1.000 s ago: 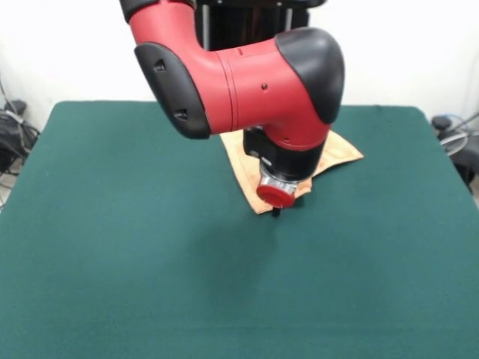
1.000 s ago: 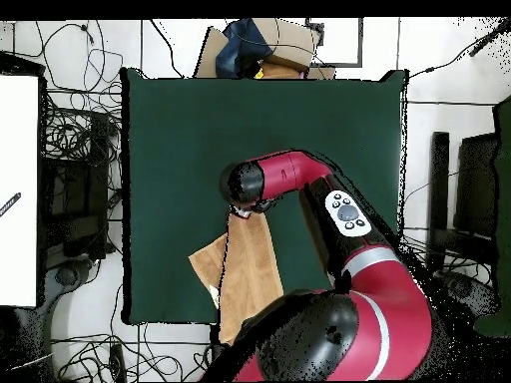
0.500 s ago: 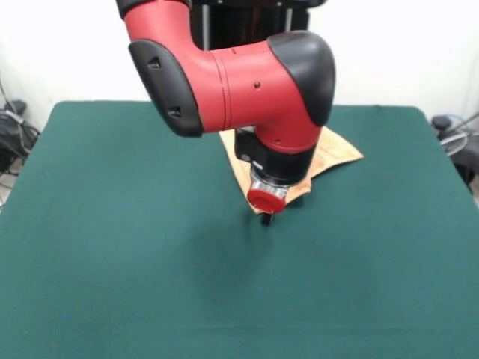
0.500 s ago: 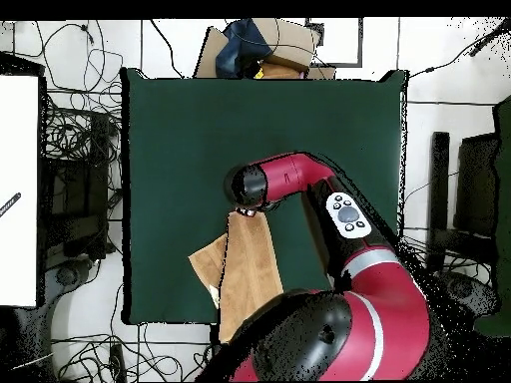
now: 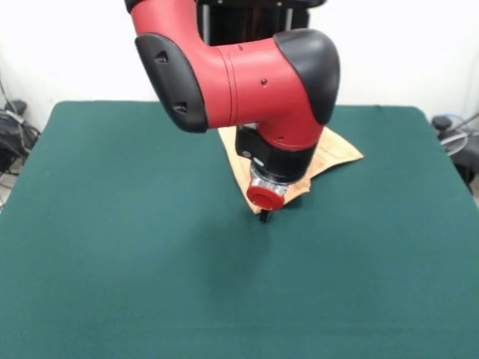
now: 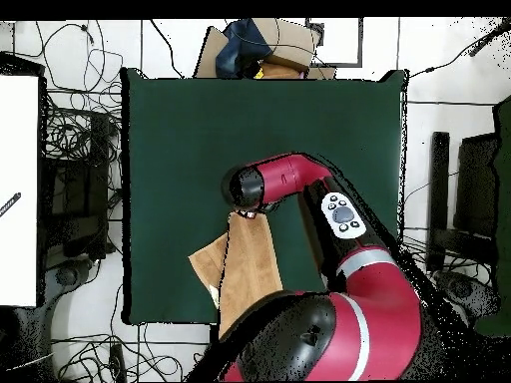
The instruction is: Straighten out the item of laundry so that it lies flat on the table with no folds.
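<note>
Hanging low over the table (image 5: 112, 247), the gripper (image 5: 263, 216) shows only a dark tip under the red wrist cap; whether the jaws stand open or closed cannot be told. Towel (image 5: 337, 153) lies just behind the tip, on the pedestal side, its nearest corner right at or under the wrist; contact not readable. Most of the cloth is hidden by the arm (image 5: 239, 75) in the front view. Overhead view: towel (image 6: 250, 274) lies as a long strip running from the wrist back toward the robot's base, with a second flap sticking out to one side, so it is folded over, not flat. Green felt (image 6: 200, 130) beyond the tip is bare.
</note>
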